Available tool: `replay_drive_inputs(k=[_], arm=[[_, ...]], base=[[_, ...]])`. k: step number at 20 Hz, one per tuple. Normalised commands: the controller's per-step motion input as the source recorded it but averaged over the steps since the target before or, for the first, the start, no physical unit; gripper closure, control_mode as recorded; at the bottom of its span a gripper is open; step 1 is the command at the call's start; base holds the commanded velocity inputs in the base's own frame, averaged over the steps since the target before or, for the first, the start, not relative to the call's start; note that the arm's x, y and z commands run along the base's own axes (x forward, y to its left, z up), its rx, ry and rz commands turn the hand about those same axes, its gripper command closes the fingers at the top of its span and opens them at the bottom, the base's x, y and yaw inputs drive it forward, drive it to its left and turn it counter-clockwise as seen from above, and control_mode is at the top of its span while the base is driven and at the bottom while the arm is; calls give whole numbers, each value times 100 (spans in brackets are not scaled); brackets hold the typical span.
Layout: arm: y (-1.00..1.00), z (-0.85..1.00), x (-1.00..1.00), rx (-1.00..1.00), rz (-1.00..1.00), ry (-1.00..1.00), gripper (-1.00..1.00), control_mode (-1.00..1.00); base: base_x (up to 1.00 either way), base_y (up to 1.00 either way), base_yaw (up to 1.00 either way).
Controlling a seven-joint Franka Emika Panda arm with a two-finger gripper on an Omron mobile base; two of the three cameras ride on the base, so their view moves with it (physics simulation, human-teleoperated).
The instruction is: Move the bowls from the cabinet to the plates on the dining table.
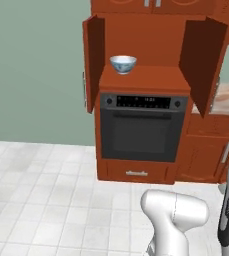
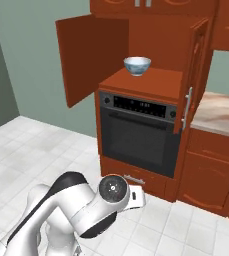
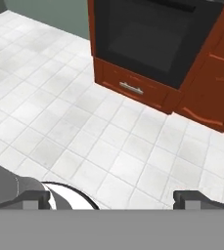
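cabinet (image 1: pixel 151 30) doors both swung open, one blue-patterned bowl (image 1: pixel 123 64) sits upright on its shelf toward the left, nothing else in there. oven (image 1: pixel 142 127) just below it, drawer (image 3: pixel 133 89) under the oven closed. gripper (image 3: pixel 112 199) is high over the white tile floor (image 3: pixel 59 122), jaws spread wide, holding nothing, well apart from the bowl.

Blue-patterned white bowl (image 1: pixel 123 64), reddish-brown cabinet (image 1: pixel 145 40)

No text can be read; the oven's (image 1: pixel 141 131) panel display marks are too small.
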Motion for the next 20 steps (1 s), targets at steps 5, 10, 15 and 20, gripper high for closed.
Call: replay_drive_inputs(k=[5,10,15,20], arm=[[0,0,0,0,0,0,-100,100],[0,0,0,0,0,0,-100,100],[0,0,0,0,0,0,-100,100],[0,0,0,0,0,0,-100,100]], base=[[0,90,-1],[0,21,0],[3,0,0],[39,0,-4]])
